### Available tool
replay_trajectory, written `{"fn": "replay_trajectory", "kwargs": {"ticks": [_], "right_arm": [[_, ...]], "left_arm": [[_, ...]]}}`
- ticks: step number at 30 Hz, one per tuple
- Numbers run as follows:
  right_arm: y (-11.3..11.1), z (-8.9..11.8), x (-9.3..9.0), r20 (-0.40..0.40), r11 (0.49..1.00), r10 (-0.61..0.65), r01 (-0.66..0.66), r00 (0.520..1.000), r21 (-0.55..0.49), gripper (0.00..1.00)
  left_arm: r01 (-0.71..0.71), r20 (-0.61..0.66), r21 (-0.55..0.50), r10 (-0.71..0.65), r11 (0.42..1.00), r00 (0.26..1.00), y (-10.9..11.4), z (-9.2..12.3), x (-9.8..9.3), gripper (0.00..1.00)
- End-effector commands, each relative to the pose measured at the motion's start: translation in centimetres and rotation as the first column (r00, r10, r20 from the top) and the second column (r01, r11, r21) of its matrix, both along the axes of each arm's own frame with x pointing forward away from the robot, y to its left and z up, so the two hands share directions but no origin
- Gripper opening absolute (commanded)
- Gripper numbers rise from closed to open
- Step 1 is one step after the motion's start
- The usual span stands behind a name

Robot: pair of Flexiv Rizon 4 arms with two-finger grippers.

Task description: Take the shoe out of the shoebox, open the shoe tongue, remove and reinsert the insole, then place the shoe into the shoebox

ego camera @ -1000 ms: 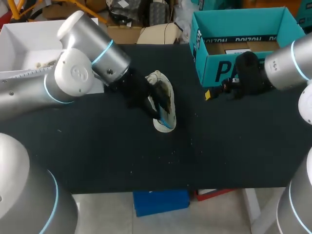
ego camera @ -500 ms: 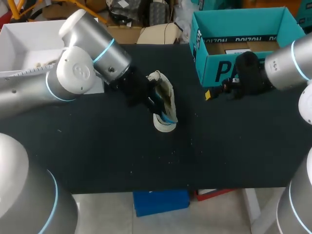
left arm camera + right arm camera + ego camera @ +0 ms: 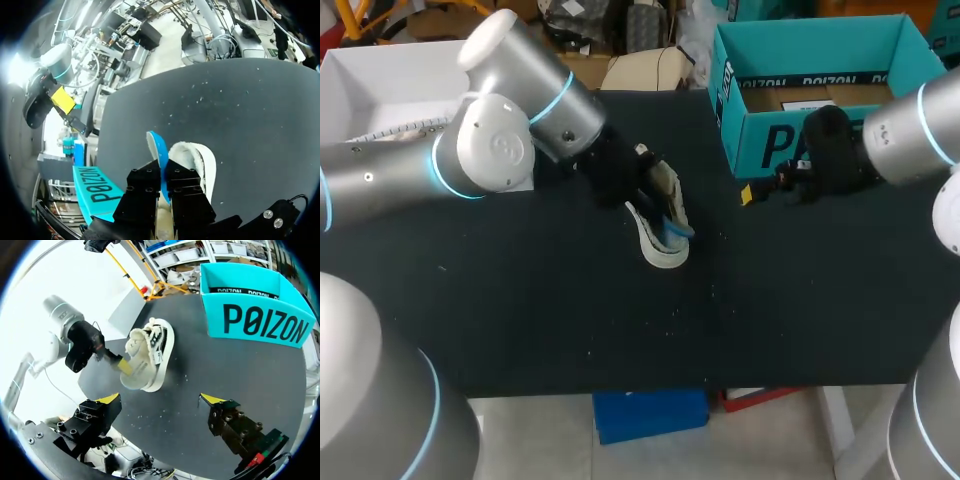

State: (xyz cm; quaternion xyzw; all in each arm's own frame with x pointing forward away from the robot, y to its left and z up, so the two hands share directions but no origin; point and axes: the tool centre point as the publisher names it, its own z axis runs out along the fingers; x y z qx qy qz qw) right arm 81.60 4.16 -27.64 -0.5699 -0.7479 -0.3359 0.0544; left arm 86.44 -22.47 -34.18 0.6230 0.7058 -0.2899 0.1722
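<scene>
Dark table: left end effector clamps insole, evidently to extract it from shoe beneath; right end effector released.

A rounded silver-grey left arm and right arm, ringed with light-blue bands, are ended by a black screw-studded left gripper and a yellow-tipped right gripper.

Left arm swings toward the middle, jaws lifting the blue insole farther out of the shoe, and the shoe tips and slides slightly right across the counter.
</scene>
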Motion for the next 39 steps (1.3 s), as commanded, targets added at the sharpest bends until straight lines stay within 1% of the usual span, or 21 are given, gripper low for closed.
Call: {"fn": "replay_trajectory", "kwargs": {"ticks": [1, 11, 16, 19, 23, 26, 34, 39], "right_arm": [[0.1, 0.0, 0.1, -0.002, 1.000, -0.001, 0.001, 1.000, -0.003, 1.00], [0.1, 0.0, 0.1, -0.002, 1.000, -0.001, 0.001, 1.000, -0.003, 1.00], [0.1, 0.0, 0.1, -0.002, 1.000, -0.001, 0.001, 1.000, -0.003, 1.00], [0.1, 0.0, 0.1, -0.002, 1.000, -0.001, 0.001, 1.000, -0.003, 1.00], [0.1, 0.0, 0.1, -0.002, 1.000, -0.001, 0.001, 1.000, -0.003, 1.00], [0.1, 0.0, 0.1, -0.002, 1.000, -0.001, 0.001, 1.000, -0.003, 1.00], [0.1, 0.0, 0.1, -0.002, 1.000, -0.001, 0.001, 1.000, -0.003, 1.00], [0.1, 0.0, 0.1, -0.002, 1.000, -0.001, 0.001, 1.000, -0.003, 1.00]], "left_arm": [[-0.007, -0.001, 0.016, 0.007, 1.000, 1.000, -0.1, -0.2, 0.2, 0.00], [-0.033, -0.006, 0.023, 0.033, 0.999, 0.999, 0.7, -0.4, -1.3, 0.00], [-0.042, -0.013, 0.039, 0.042, 0.998, 0.999, 0.7, -1.3, -2.0, 0.00], [-0.049, -0.008, 0.068, 0.050, 0.996, 0.999, 0.8, -2.0, -2.2, 0.00], [-0.069, 0.006, 0.087, 0.069, 0.994, 0.998, 1.2, -2.6, -1.8, 0.00], [-0.082, 0.042, 0.118, 0.077, 0.990, 0.996, 1.4, -2.9, -1.3, 0.00], [-0.100, 0.068, 0.110, 0.093, 0.989, 0.993, 1.3, -3.0, -0.2, 0.00], [-0.126, 0.096, 0.116, 0.115, 0.985, 0.989, 1.8, -3.1, 0.5, 0.00]]}}
